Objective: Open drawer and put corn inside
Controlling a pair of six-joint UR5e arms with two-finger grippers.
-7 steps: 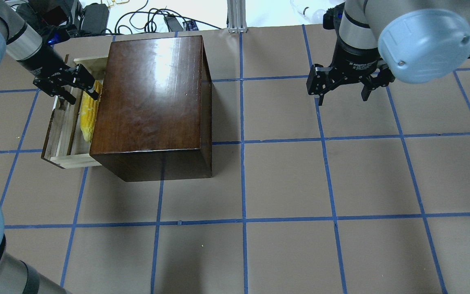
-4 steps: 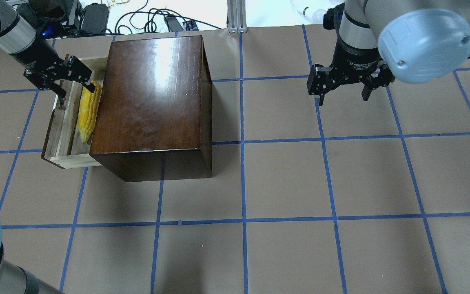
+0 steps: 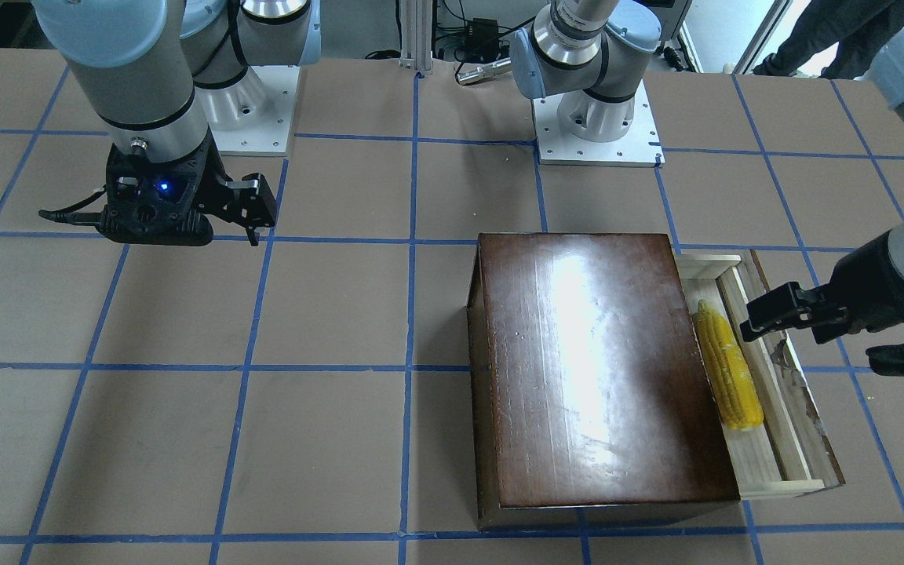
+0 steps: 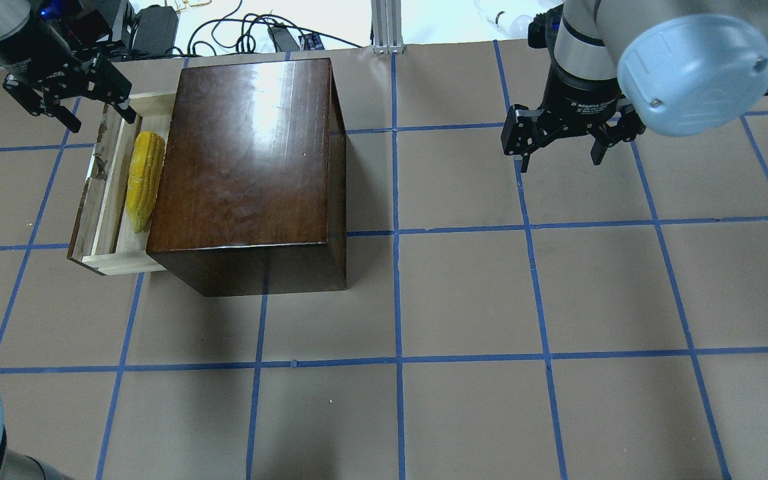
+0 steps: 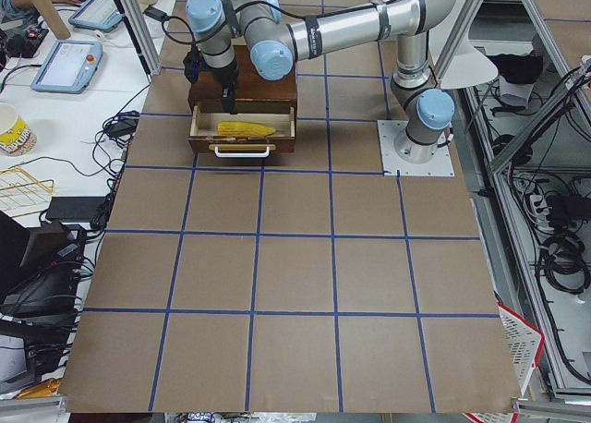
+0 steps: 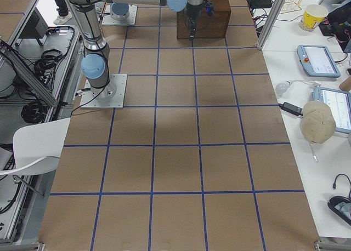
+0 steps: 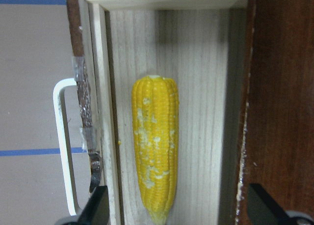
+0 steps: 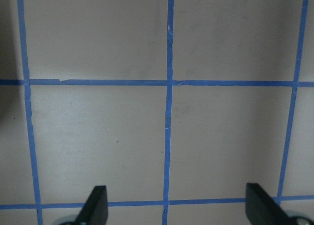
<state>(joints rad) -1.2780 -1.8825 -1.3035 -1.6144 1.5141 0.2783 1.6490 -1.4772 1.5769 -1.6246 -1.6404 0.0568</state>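
Corn point(image 4: 144, 177) in open drawer point(image 4: 85, 212), left tool point(image 4: 101, 121) spread, hovering clear above

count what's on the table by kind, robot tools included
corn: 1
drawer: 1
wooden box: 1
tools: 2, the left tool and the right tool
total: 5

The only legible text is white print on the black body of the right gripper point(image 4: 561, 157), upper right of the overhead view, partly reading "Adaptive".
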